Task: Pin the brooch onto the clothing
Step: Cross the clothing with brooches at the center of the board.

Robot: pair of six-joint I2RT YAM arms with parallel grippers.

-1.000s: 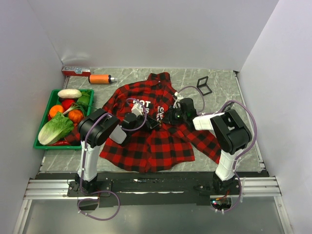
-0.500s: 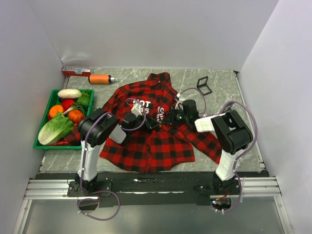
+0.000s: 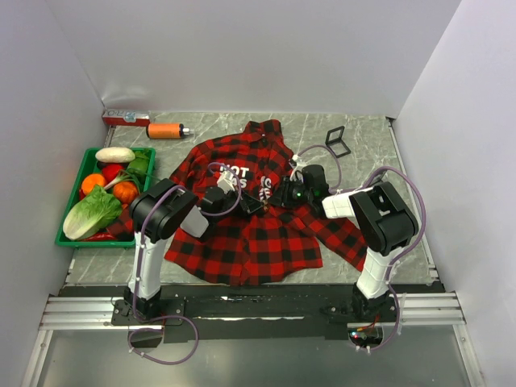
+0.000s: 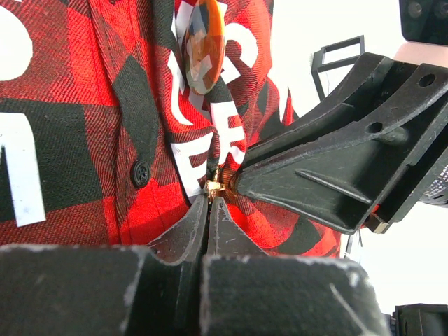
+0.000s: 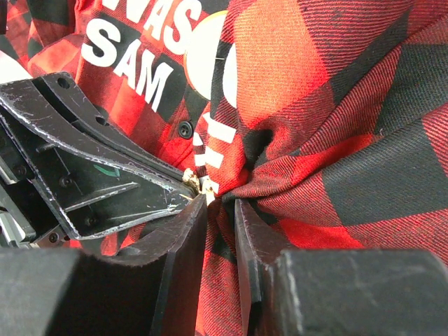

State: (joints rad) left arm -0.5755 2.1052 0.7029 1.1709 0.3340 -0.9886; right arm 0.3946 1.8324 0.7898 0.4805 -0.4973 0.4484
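Brooch (image 4: pixel 203 45) on shirt (image 3: pixel 242 242) | left tool (image 4: pixel 210 199) pinches gold pin (image 4: pixel 212 185) | right tool (image 5: pixel 220 206) parted at shirt fold | tray (image 3: pixel 63 239) aside

Right gripper (image 3: pixel 272 198) sits a touch nearer and further right on the shirt (image 3: pixel 250 234) than a second ago. Its forearm is pulled back toward the base with it.

Red-and-black plaid shirt (image 3: pixel 250 234) is spread front-up on the table (image 3: pixel 363 129), collar at the far end, with white lettering across the chest. The fabric is bunched by the placket. An oval, glossy amber brooch (image 4: pixel 203 45) is seen against the lettering.
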